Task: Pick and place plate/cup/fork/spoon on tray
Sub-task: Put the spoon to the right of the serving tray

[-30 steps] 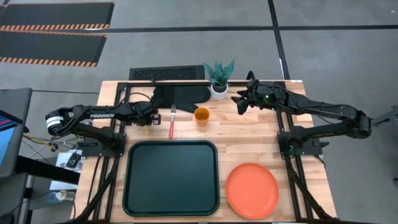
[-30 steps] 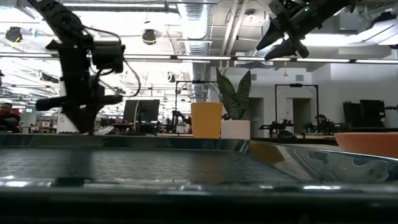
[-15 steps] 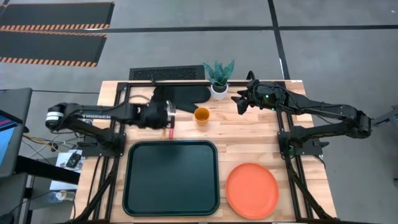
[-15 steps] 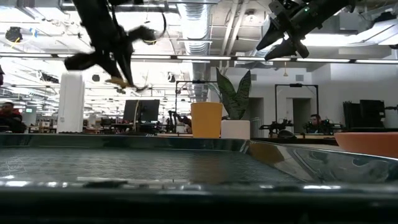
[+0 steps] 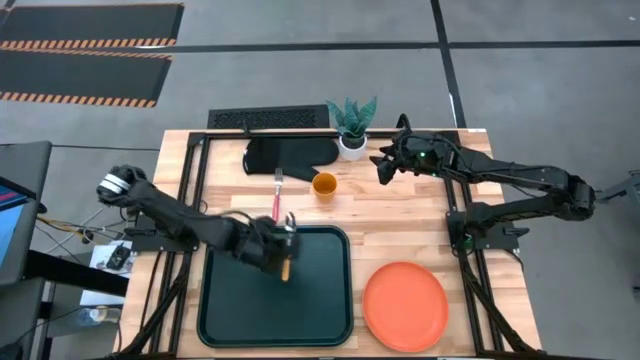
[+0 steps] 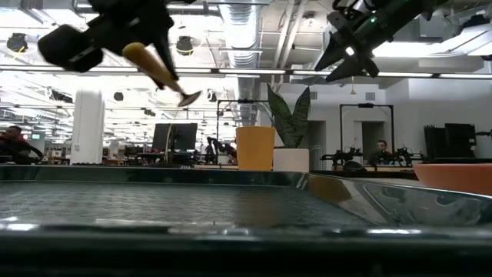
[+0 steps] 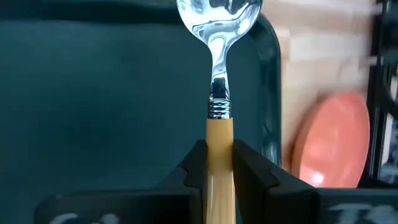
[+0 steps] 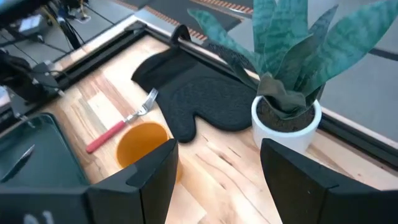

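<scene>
My left gripper (image 5: 283, 246) pinches the spoon (image 7: 218, 93) by its orange handle, held w/ air under it above the tray (image 5: 240, 300), near its far rim. Tray floor bare; plate (image 5: 404, 305) sits just beside tray's right edge. Right gripper (image 5: 384, 166) hangs spread near the plant pot (image 5: 352, 146).

Spread right hand (image 8: 217, 180) above orange cup (image 8: 144, 148), red-handled fork (image 8: 121, 122), black mitt (image 8: 202, 96), potted plant (image 8: 287, 87)

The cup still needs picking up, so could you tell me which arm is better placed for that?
Probably the right. The right gripper hovers open near the cup, with nothing held. The left gripper is over the tray, shut on the spoon.
</scene>
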{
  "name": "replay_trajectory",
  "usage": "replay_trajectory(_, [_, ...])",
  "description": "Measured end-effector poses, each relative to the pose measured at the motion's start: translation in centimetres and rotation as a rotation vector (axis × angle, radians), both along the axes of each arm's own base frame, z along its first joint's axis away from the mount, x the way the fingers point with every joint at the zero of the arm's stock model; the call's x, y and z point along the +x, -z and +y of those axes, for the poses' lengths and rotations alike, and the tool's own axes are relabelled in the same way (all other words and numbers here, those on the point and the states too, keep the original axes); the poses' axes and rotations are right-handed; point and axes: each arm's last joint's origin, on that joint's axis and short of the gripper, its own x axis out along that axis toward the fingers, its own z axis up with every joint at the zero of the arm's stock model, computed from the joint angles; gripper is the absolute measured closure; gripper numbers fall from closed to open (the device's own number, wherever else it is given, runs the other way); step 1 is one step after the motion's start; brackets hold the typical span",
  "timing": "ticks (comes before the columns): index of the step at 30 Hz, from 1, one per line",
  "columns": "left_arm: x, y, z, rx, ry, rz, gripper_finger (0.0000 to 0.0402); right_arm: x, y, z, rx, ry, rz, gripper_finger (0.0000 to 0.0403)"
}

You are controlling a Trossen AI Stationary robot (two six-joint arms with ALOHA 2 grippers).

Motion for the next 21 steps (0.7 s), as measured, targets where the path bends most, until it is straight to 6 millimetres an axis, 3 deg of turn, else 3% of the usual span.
replay_trajectory(8, [6.7,0.1,-3.0,0.062,0.131,0.015,0.0368,0.9,1.3,-0.7,0.021,0.012,0.056,0.0148])
replay_trajectory(15, [12.4,2.8,-5.5,0.081,0.126,0.025,0.0368,0.6,1.4,-1.5,0.024,0.051,0.061,0.0148])
replay_trajectory(21, [15.7,5.1,-7.2,0.031,0.109,0.071,0.0369,0.2,1.2,-1.9,0.022,0.072,0.059,0.0148])
